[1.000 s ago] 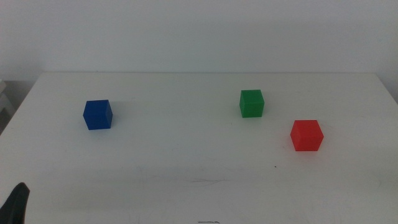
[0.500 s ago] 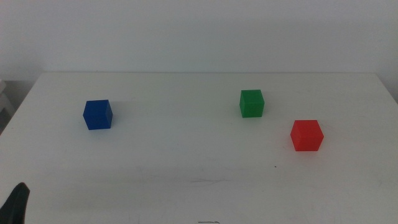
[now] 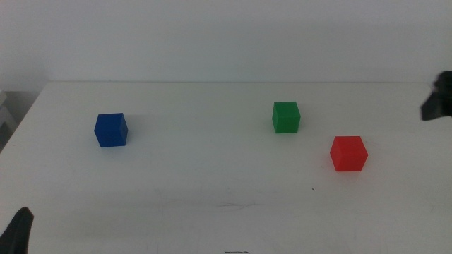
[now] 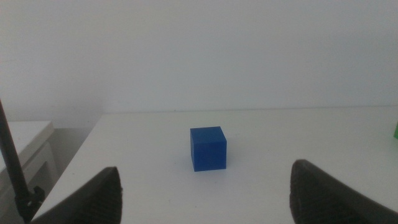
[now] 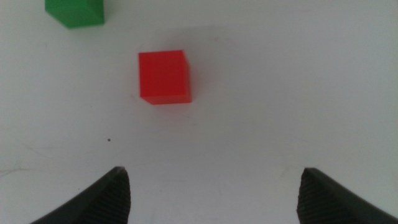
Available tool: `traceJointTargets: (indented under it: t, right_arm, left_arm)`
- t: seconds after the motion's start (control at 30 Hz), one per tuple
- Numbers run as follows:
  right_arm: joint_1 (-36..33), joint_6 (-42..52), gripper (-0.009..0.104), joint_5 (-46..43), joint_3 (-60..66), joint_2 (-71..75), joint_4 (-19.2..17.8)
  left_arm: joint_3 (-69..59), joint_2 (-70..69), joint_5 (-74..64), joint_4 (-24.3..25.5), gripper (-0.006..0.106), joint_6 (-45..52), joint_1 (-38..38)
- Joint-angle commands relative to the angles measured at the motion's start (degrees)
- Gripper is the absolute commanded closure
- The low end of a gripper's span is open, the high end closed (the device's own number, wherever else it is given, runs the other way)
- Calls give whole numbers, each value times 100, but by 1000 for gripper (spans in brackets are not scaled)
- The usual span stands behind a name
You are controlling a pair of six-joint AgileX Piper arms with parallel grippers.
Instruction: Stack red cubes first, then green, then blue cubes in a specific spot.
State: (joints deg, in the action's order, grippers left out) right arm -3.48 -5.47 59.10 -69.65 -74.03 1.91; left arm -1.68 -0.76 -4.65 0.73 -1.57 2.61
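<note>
On the white table (image 3: 212, 176), in the middle view, three cubes stand well apart from each other. The blue cube (image 3: 111, 130) is at the left of the frame, the green cube (image 3: 286, 117) is right of centre, and the red cube (image 3: 348, 153) is lower and further right, near the green one but not touching it. None of them is stacked. A dark part of the right arm (image 3: 439, 95) shows at the right edge of the frame, above the table. The left gripper (image 3: 18, 231) shows only as a dark tip in the lower left corner.

In the left wrist view, the left gripper (image 4: 205, 190) has its jaws wide apart and holds nothing. The blue cube (image 4: 208, 148) stands on the table between and beyond them.

In the right wrist view, the right gripper (image 5: 214, 193) is also spread wide and empty. It hangs above the table, with the red cube (image 5: 164, 76) in the upper middle of the frame, apart from the jaws, and the green cube (image 5: 76, 12) cut by the upper left edge.
</note>
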Motion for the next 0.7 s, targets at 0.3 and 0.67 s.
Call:
traceJointTargets:
  t: [0.3,0.67]
  right_arm:
    - [-699,-178,7,294,-1573,-1880,-132]
    - [-945,-280,7,-144,-1710,-2985,-422]
  left_arm:
    - [14,-115,465,-73,10,-20,4]
    - [14,-115,465,-73,10,-20,4]
